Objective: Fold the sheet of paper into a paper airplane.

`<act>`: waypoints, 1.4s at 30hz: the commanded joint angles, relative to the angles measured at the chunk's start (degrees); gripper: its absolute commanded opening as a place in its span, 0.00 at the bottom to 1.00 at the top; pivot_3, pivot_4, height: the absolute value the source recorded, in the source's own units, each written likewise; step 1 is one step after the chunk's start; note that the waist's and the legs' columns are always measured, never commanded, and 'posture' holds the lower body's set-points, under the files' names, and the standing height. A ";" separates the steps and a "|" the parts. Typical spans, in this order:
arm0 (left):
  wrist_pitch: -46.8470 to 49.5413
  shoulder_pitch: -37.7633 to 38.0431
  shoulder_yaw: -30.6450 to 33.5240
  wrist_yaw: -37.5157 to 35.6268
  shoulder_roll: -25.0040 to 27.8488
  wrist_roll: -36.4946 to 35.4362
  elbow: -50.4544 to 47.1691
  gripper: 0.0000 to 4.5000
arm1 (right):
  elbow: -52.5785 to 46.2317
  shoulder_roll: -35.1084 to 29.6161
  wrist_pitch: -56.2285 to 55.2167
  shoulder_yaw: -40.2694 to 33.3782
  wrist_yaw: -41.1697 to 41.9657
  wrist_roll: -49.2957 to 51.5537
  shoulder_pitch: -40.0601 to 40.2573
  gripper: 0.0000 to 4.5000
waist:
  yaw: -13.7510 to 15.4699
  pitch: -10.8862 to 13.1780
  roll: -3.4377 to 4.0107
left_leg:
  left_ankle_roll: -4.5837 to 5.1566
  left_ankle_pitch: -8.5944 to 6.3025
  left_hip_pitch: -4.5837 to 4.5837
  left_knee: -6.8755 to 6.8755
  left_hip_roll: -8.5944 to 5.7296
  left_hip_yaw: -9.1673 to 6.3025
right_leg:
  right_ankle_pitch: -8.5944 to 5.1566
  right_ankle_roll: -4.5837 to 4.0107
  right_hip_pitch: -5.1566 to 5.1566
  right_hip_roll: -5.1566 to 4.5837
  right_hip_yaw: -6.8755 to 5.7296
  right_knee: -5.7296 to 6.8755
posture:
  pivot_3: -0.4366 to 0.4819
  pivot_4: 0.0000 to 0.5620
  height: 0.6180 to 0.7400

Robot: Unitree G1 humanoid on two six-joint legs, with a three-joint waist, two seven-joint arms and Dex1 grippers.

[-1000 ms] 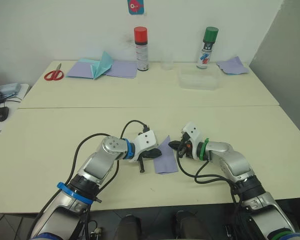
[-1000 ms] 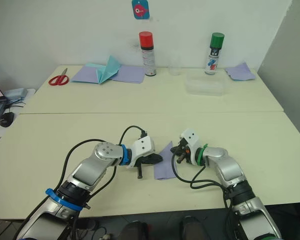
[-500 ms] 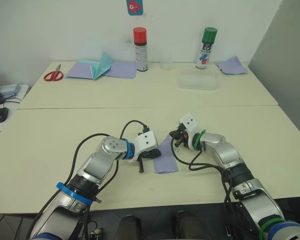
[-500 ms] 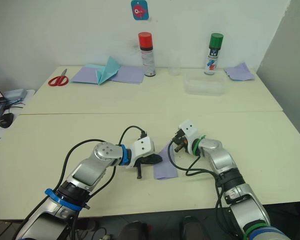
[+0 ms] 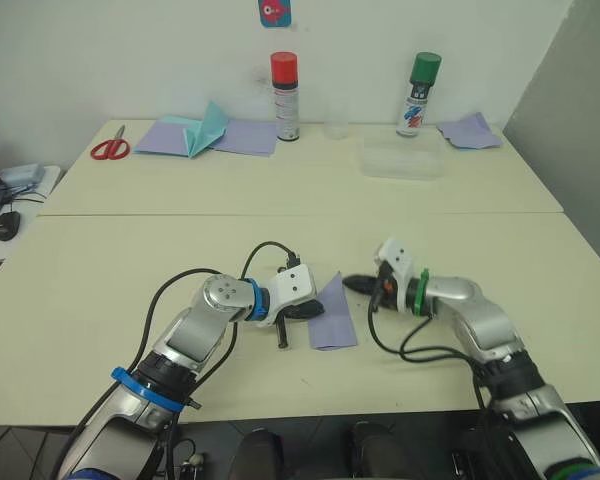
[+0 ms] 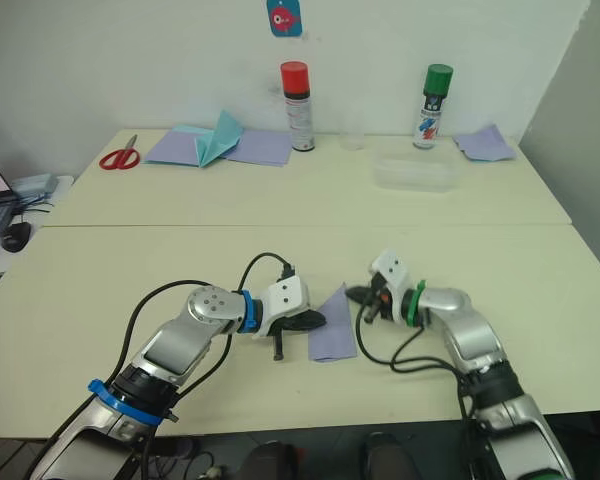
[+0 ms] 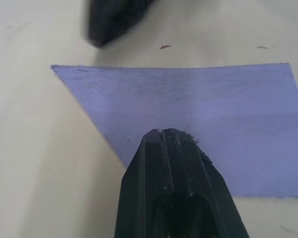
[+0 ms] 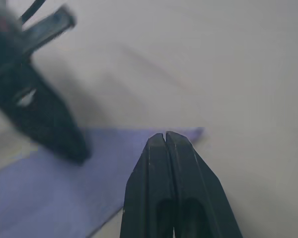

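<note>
The left end effector is clenched, its closed tips pressing down on the left part of the sheet of paper, which lies flat near the front of the counter, folded into a slanted lavender strip. Just to the right, the right end effector is also clenched with nothing between its fingers, its tips right by the sheet's far pointed corner. Scissors, a teal pointed paper piece and two spray cans sit well back.
</note>
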 commanded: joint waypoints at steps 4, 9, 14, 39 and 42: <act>1.04 1.34 -2.64 -0.54 0.55 2.50 3.73 0.00 | -5.24 -3.06 3.35 4.21 1.08 -2.88 2.36 0.00 | -0.01 -0.05 0.00 | 0.00 0.00 0.05 0.05 0.01 -0.01 | -0.15 -0.25 0.03 0.00 -0.01 -0.01 | 0.48 0.27 1.00; 0.67 1.14 -2.66 -0.55 0.56 2.69 4.41 0.00 | -9.22 -3.31 5.64 3.79 1.36 -1.24 4.63 0.00 | 0.06 -0.06 -0.01 | 0.00 0.00 0.06 0.03 0.00 0.00 | -0.17 -0.28 0.05 0.00 -0.01 -0.01 | 0.48 0.27 1.00; 0.47 1.02 -2.71 -0.52 0.41 2.76 4.73 0.00 | -10.68 -2.77 3.90 1.95 -0.17 -1.70 5.41 0.00 | 0.18 -0.08 -0.04 | 0.00 0.00 0.06 0.02 0.01 -0.01 | -0.17 -0.28 0.04 0.00 -0.03 -0.01 | 0.48 0.27 1.00; 0.20 1.70 -3.08 -0.21 0.66 3.09 4.60 0.00 | -13.31 -5.92 8.50 5.02 2.77 0.23 7.48 0.00 | 0.35 -0.09 -0.05 | 0.00 0.00 0.06 0.03 0.01 -0.02 | -0.20 -0.34 0.05 -0.02 -0.01 -0.03 | 0.48 0.27 1.00; 0.09 1.91 -3.19 -0.04 0.60 3.16 4.65 0.00 | -16.98 -8.32 10.76 5.63 5.01 2.07 9.54 0.00 | 0.39 -0.11 -0.05 | 0.00 0.00 0.06 0.02 0.01 -0.03 | -0.22 -0.36 0.06 -0.02 -0.01 -0.04 | 0.48 0.27 1.00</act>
